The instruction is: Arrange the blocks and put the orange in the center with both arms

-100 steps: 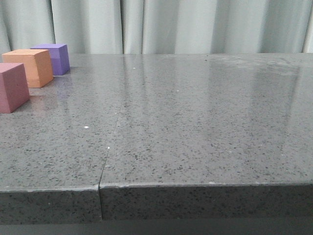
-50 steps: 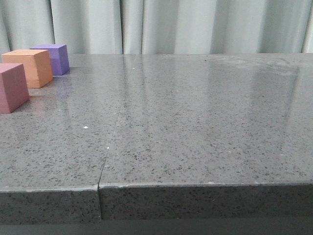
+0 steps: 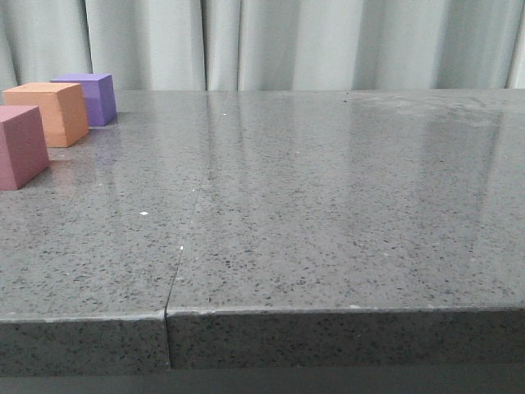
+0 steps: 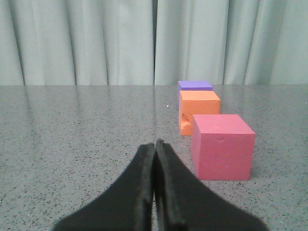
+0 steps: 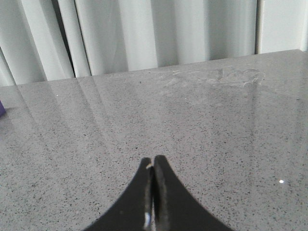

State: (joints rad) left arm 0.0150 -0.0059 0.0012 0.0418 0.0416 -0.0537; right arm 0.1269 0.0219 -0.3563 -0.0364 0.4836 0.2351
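Three cubes stand in a row at the far left of the table: a pink-red block (image 3: 20, 146) nearest, the orange (image 3: 49, 113) in the middle, a purple block (image 3: 90, 98) farthest. In the left wrist view the pink-red block (image 4: 222, 147) is closest, the dented orange (image 4: 198, 112) behind it, the purple block (image 4: 195, 85) last. My left gripper (image 4: 154, 144) is shut and empty, low over the table, a short way beside and short of the pink-red block. My right gripper (image 5: 153, 161) is shut and empty above bare table. Neither gripper shows in the front view.
The grey speckled table (image 3: 328, 205) has a seam (image 3: 184, 238) running from its front edge toward the back. Pale curtains (image 3: 287, 41) hang behind the far edge. A sliver of purple (image 5: 2, 108) shows at the edge of the right wrist view.
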